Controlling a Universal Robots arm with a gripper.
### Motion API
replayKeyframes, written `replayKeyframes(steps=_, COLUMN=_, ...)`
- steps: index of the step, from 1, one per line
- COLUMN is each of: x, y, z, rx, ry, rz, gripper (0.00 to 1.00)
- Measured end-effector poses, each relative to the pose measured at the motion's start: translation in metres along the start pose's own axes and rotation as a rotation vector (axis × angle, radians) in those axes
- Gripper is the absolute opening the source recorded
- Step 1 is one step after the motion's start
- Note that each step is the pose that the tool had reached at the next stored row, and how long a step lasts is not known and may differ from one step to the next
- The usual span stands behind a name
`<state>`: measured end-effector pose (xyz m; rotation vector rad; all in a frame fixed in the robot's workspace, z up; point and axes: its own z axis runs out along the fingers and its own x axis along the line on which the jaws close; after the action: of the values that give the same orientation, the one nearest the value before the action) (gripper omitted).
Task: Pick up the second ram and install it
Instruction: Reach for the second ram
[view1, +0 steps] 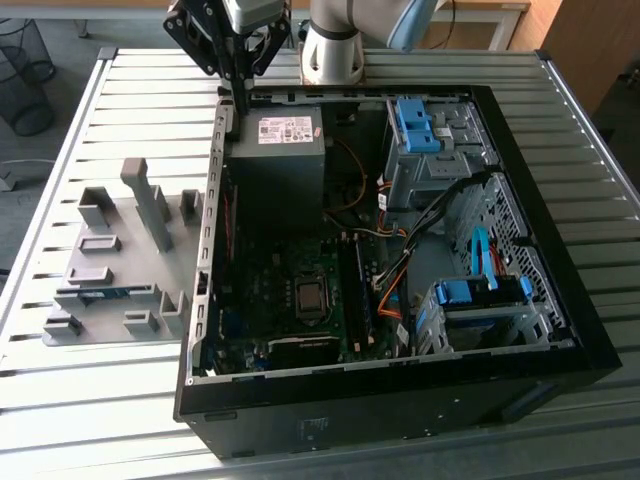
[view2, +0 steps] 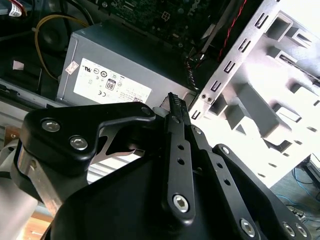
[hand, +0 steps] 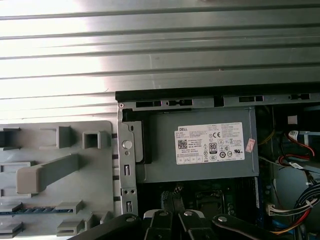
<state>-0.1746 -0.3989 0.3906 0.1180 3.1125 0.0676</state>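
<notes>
Gripper (view1: 238, 100), jaws closed together and apparently empty, above power supply (view1: 277, 150) corner; second ram (view1: 100, 293) rests in grey fixture (view1: 140, 262).

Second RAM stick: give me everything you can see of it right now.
The second ram is a thin, narrow blue-green strip seated lengthwise in a slot of the grey fixture on the slatted table, at the exterior view's left of the open PC case. Grey blocks flank it; chips are too small to tell. The gripper is apart from it, by the case's far corner.
</notes>
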Motion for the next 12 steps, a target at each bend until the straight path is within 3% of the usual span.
replayKeyframes(steps=12, x=0.0035, y=-0.0003, z=0.0004, rx=0.0, ry=0.0, rz=0.0, gripper=0.1)
